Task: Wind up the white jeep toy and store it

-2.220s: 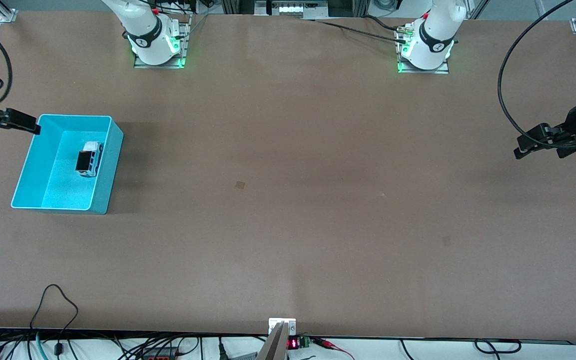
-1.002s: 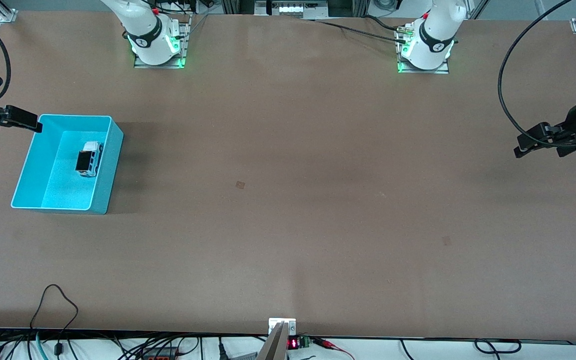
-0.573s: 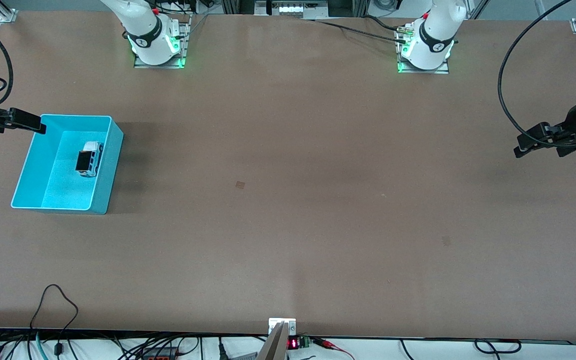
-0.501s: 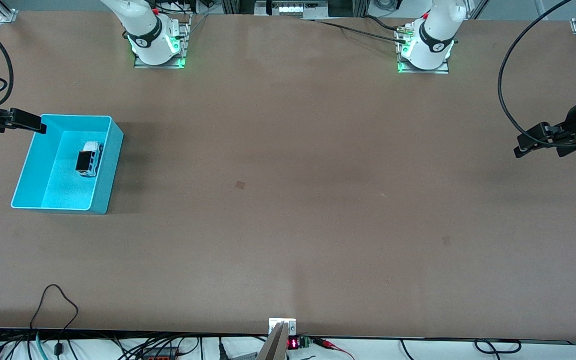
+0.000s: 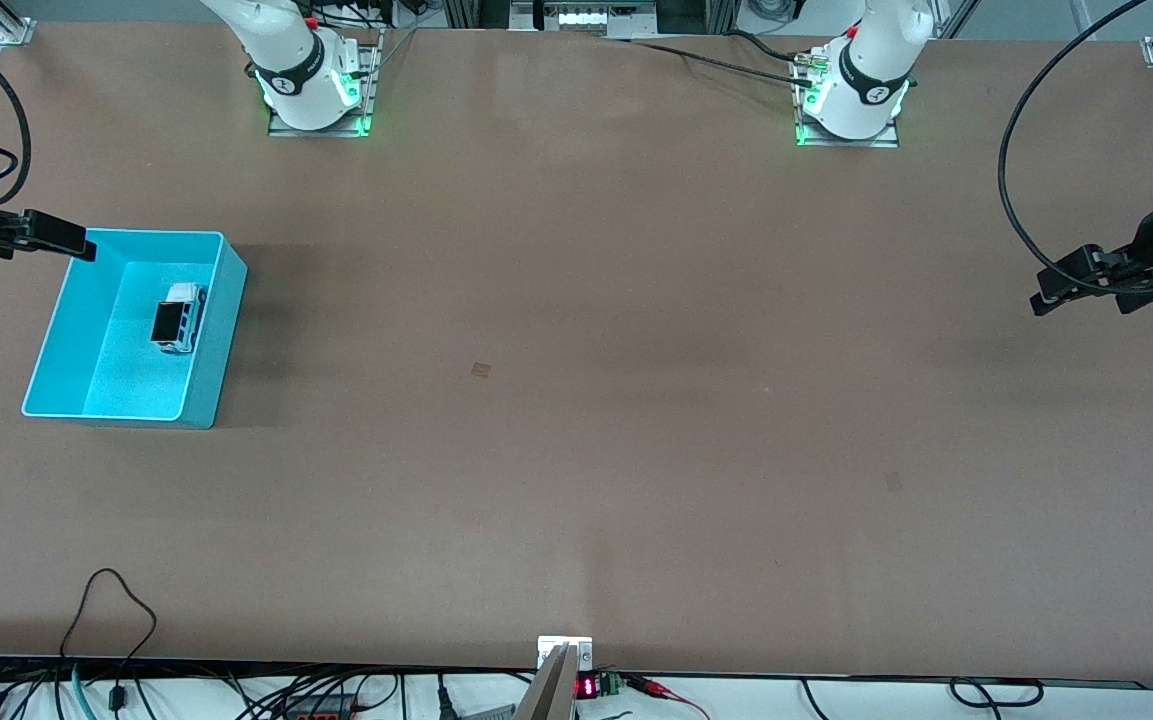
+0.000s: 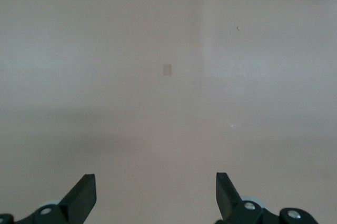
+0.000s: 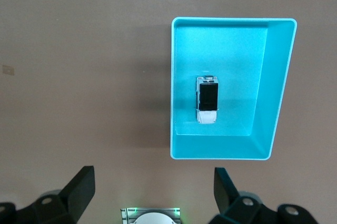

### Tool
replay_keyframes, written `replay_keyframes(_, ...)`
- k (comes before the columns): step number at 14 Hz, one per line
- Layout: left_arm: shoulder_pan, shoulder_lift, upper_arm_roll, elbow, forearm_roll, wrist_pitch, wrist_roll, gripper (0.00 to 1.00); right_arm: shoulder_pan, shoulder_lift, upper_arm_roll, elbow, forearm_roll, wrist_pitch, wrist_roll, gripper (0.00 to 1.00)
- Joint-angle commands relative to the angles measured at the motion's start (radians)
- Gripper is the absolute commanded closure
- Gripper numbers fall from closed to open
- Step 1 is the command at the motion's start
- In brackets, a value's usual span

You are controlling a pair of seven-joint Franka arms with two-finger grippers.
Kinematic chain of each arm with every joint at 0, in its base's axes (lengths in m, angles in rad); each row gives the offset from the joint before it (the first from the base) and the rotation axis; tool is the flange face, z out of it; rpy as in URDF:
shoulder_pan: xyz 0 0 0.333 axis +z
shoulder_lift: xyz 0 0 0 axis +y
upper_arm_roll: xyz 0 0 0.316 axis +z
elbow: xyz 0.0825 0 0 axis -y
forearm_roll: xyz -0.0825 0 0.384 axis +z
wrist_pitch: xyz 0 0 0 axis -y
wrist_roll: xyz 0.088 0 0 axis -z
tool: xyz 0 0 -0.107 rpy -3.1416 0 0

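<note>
Lying in the turquoise bin [image 5: 211,330], the white jeep toy [image 5: 179,317] points toward the bases.

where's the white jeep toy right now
The white jeep toy lies inside the turquoise bin at the right arm's end of the table, with the open right gripper beside the bin's corner, holding nothing.

I'm working in a robotics lab. Two arm bases [image 5: 314,85] are bolted to a bare brown table [image 5: 576,400]. Cables [image 5: 116,640] and a small red digital readout [image 5: 586,687] line its edge.
</note>
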Motion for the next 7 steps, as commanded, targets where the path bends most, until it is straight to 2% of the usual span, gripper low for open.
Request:
replay_keyframes(1, -0.006, -0.003, 0.01, 0.015, -0.002, -0.017, 0.008, 0.0, 0.013, -0.026, -0.015, -0.027, 0.01, 0.015, 0.012, 0.0)
replay_keyframes(7, -0.006, -0.003, 0.01, 0.015, -0.002, -0.017, 0.008, 0.0, 0.013, -0.026, -0.015, -0.029, 0.008, 0.028, 0.012, 0.0)
